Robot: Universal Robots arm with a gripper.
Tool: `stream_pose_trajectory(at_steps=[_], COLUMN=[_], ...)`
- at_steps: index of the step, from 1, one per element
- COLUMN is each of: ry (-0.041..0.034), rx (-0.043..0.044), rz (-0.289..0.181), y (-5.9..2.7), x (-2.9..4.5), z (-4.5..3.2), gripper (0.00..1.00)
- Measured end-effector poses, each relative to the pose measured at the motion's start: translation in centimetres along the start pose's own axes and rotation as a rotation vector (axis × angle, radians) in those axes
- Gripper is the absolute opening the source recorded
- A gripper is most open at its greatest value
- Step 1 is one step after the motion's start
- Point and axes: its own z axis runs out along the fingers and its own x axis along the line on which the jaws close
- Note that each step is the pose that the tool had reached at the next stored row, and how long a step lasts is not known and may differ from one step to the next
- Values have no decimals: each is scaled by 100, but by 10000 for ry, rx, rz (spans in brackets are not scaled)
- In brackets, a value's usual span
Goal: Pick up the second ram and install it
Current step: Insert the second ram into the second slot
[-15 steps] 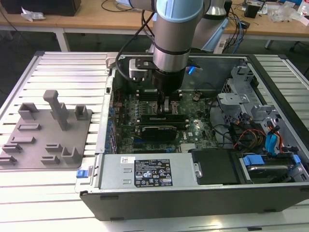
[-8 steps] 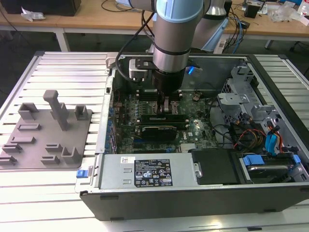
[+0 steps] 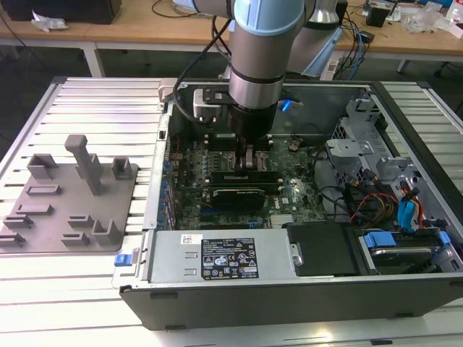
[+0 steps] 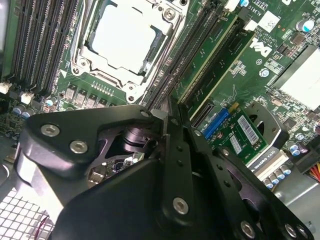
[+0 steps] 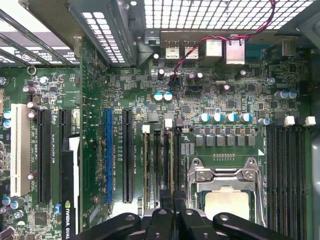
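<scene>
I've got gripper (image 3: 249, 157) low inside computer case (image 3: 289, 289), right over memory slots (image 5: 162, 165) beside processor socket (image 5: 225, 185). Fingers look pressed together; memory stick (image 4: 210, 60) sits edge-on directly below them, long axis along slots. Tight channel: socket frame one side, neighbouring slots other. Grey holder tray (image 3: 69, 195) well apart at exterior view's left.

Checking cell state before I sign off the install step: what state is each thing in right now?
computer case: lying on its side, side panel off.
gripper: lowered into the case, over the slots beside the socket.
processor socket: chip seated, no cooler on it.
green boards: two standing in slots by the gripper tip; cannot tell which is the second ram.
black memory slots: partly filled.
</scene>
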Motion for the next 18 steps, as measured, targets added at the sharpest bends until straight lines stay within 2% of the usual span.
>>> stream_pose_trajectory(at_steps=[18], ry=[-8], rx=[5], rz=[3], y=[4], x=[12], z=[-5], gripper=[9])
